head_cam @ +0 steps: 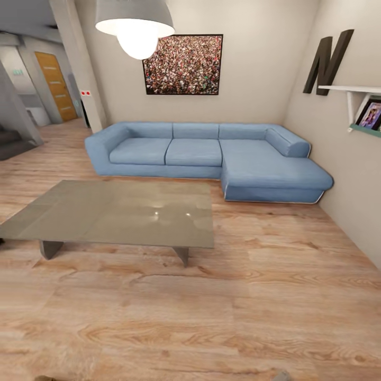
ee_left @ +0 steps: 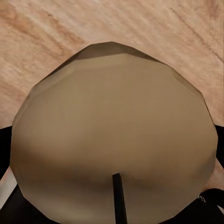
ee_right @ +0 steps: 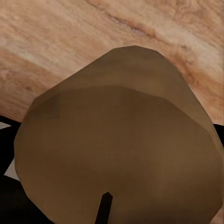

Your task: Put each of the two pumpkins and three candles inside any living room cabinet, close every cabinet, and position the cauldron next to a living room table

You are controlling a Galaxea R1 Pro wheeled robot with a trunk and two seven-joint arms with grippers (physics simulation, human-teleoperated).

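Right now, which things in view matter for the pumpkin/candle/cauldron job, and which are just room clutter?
Job-related:
- low grey table, a possible spot to set the cauldron beside
- wood plank floor of the living room

Just there:
- blue corner sofa
- framed crowd picture
- hanging lamp
- wall letter N
- white shelf with a photo
- orange door

Head view: set high, facing forward and down across the plank floor (head_cam: 275,296) toward the low grey table (head_cam: 121,211) and blue corner sofa (head_cam: 211,153) against the far wall. Left wrist view: pressed close against a rounded tan object (ee_left: 112,140), floor beyond. Right wrist view: likewise close on a rounded brown object (ee_right: 116,149). All three share the plank floor.
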